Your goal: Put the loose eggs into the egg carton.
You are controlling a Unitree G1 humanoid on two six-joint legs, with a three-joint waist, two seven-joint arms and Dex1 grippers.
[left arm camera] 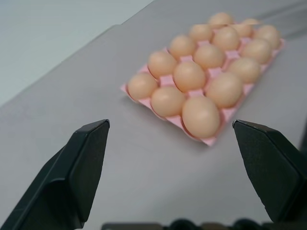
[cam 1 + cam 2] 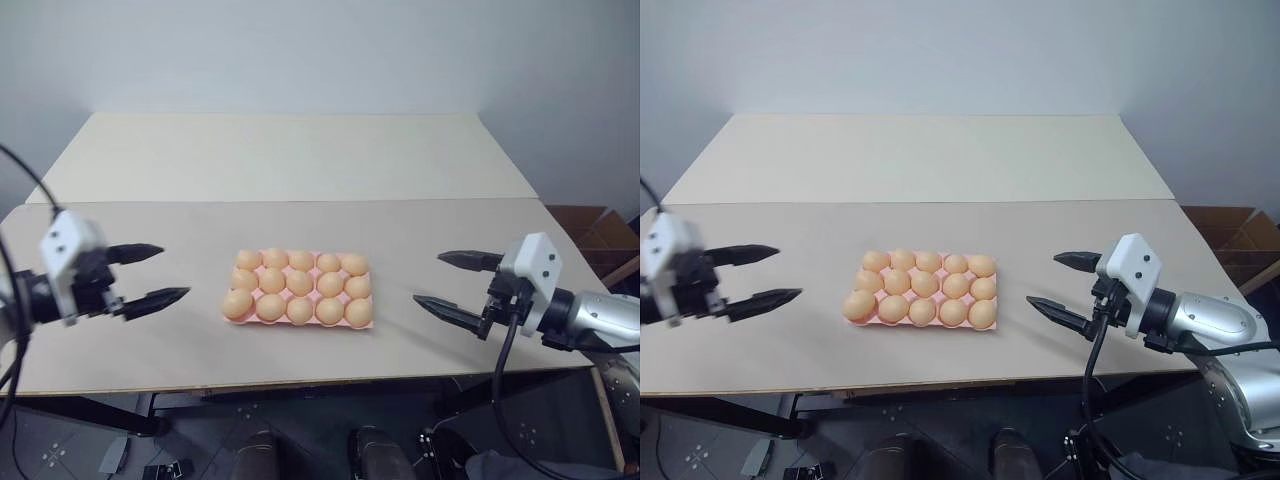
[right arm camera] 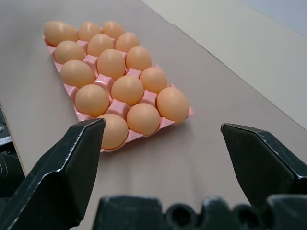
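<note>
Grippers first: left gripper (image 2: 148,274) hangs over the tabletop (image 2: 300,160) at the carton's left, fingers spread wide, nothing between them; right gripper (image 2: 450,283) hangs at the carton's right, fingers also wide apart and empty. Egg carton (image 2: 362,322) lies flat between the two, long axis running left to right, well apart from both, left side maybe slightly nearer. Eggs (image 2: 300,284) fill all fifteen cups; none lie loose on the surface that I can see. Judgement: task looks finished, no next reach needed.
</note>
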